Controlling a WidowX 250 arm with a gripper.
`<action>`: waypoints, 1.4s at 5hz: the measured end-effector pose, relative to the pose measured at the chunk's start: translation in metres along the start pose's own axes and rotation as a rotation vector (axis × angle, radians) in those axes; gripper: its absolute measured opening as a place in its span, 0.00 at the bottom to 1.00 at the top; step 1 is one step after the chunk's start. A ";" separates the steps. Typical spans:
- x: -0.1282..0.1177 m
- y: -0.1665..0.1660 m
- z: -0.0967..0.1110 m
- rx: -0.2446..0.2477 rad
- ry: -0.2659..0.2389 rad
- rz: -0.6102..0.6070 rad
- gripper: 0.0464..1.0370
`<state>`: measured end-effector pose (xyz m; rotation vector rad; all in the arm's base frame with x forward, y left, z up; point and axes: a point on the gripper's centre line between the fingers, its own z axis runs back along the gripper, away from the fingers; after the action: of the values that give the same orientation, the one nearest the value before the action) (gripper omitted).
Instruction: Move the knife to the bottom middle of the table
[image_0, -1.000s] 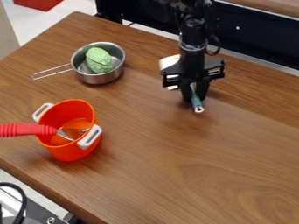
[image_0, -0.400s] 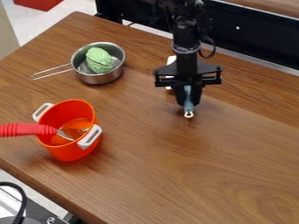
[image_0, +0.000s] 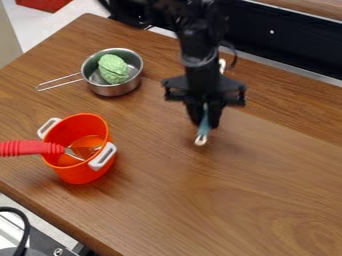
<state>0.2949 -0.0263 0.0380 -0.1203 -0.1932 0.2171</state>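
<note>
Gripper (image_0: 206, 123) and knife (image_0: 204, 130) are moving down the table (image_0: 260, 200) | grasping: clasping the knife's handle (image_0: 201, 140) — likely steadying it for bottom-middle placement

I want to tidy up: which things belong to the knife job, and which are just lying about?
For the job:
knife, held in the gripper
table

Lying about:
metal pan
green item inside it
orange pot
red-handled utensil

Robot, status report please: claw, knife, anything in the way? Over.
Gripper shut on knife. Knife not yet at bottom middle. Orange pot at picture left, likely outside the path.
</note>
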 end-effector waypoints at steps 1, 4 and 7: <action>-0.029 0.006 0.008 -0.019 0.035 -0.097 0.18; -0.102 0.027 0.010 -0.018 0.150 -0.296 0.18; -0.109 0.021 -0.009 0.008 0.127 -0.267 0.23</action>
<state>0.1880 -0.0311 0.0070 -0.0990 -0.0810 -0.0555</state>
